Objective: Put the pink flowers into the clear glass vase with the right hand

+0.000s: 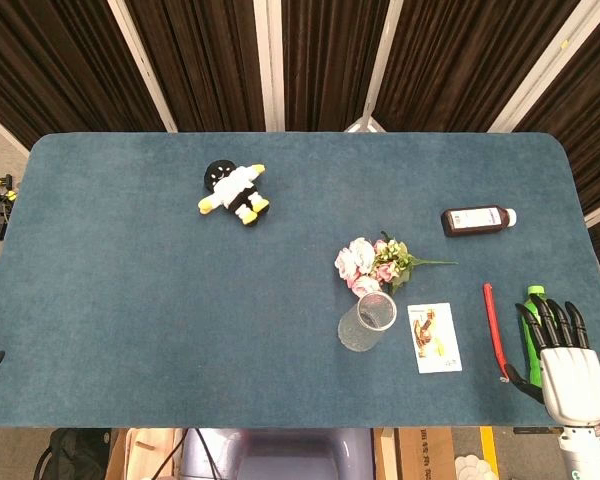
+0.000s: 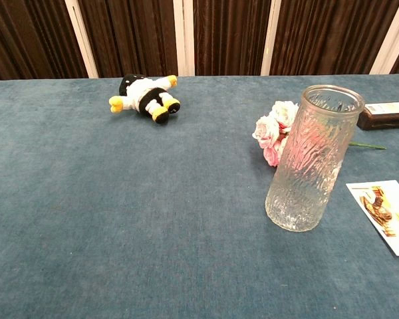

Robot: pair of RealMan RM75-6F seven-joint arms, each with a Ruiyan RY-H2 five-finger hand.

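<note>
1. The ribbed clear glass vase (image 2: 311, 159) stands upright and holds nothing on the blue felt worktop (image 1: 130, 300).
2. The pink flowers (image 1: 372, 263) lie just behind it, green stems pointing right.
3. The right hand (image 1: 566, 362) hovers near the worktop's right edge, fingers spread, beside a red pen (image 1: 494, 328).
4. A plush penguin (image 1: 234, 192) lies well apart.

Plush penguin (image 1: 234, 193), brown bottle (image 1: 477, 220), card (image 1: 434, 338), red pen (image 1: 494, 330) on blue table (image 1: 130, 300)

The head view looks steeply down over the whole surface (image 1: 130, 330); the chest view sits low and close, facing across it. Both share the vase (image 1: 368, 322) and flowers (image 1: 370, 264).
</note>
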